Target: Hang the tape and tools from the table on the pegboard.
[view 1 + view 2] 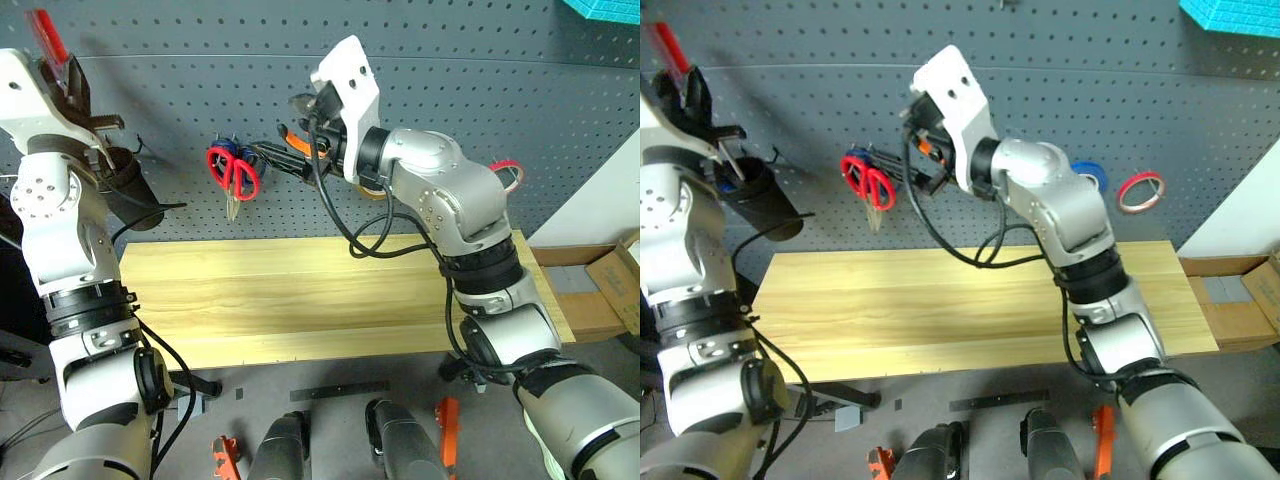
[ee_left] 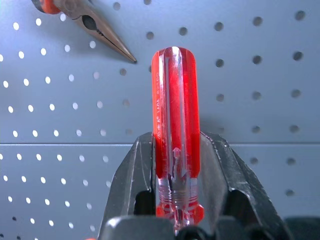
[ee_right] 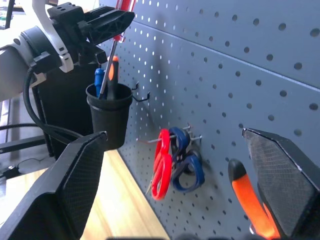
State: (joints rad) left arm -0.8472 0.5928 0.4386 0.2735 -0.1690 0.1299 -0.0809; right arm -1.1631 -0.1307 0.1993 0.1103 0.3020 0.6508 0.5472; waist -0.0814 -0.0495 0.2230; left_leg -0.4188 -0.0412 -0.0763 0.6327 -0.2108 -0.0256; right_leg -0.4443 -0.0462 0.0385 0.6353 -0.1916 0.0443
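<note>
Two grippers are raised at the pegboard (image 1: 480,90). The left gripper (image 2: 175,165) pinches the red-handled screwdriver (image 2: 175,115), its shaft above the black cup (image 3: 108,117). The right gripper (image 3: 175,185) is spread wide beside the hanging pliers (image 3: 252,202) and red-handled scissors (image 3: 161,165). The red tape (image 1: 1141,190) hangs farther right, above the table (image 1: 300,300).

Head stereo pair looks down over table (image 1: 300,290) toward pegboard (image 1: 480,90); 2 wrist cameras face pegboard closely.
</note>
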